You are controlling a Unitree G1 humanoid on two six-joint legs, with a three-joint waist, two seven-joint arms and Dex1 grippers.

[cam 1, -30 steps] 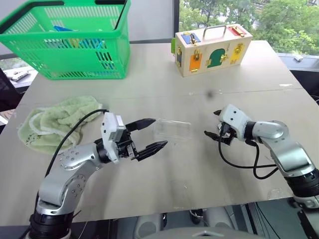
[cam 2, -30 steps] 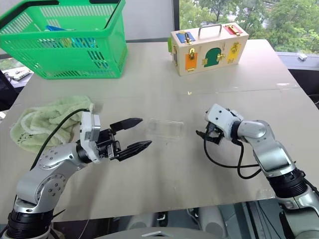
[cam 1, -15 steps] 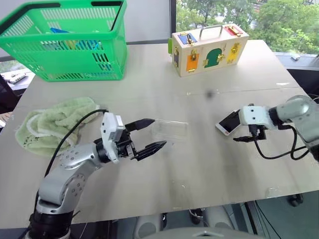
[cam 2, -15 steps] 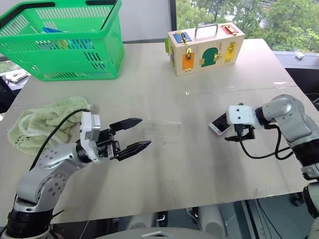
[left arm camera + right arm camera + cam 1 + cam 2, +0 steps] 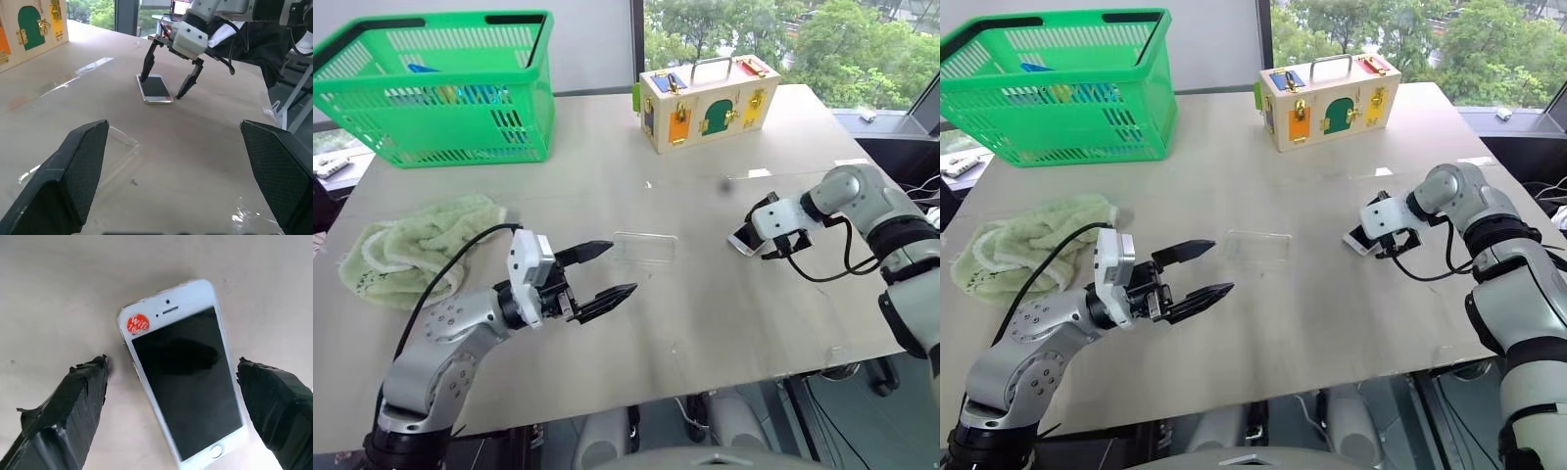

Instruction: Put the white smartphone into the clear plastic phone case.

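Since the earlier frame the right gripper [image 5: 168, 78] has swung out from near the table's middle and now straddles the white smartphone with its black screen [image 5: 183, 382], jaws wide, holding nothing. The phone lies flat, screen up. The risk, as I judge it: the fingers skid off its thin metallic edge and nudge it away. The left gripper [image 5: 605, 273] is open and empty (hovering just beside the clear plastic phone case [image 5: 644, 247]). Green basket [image 5: 440, 88], pale green towel [image 5: 411, 245] and wooden latch box [image 5: 705, 98] stand well apart; nothing blocks the path.
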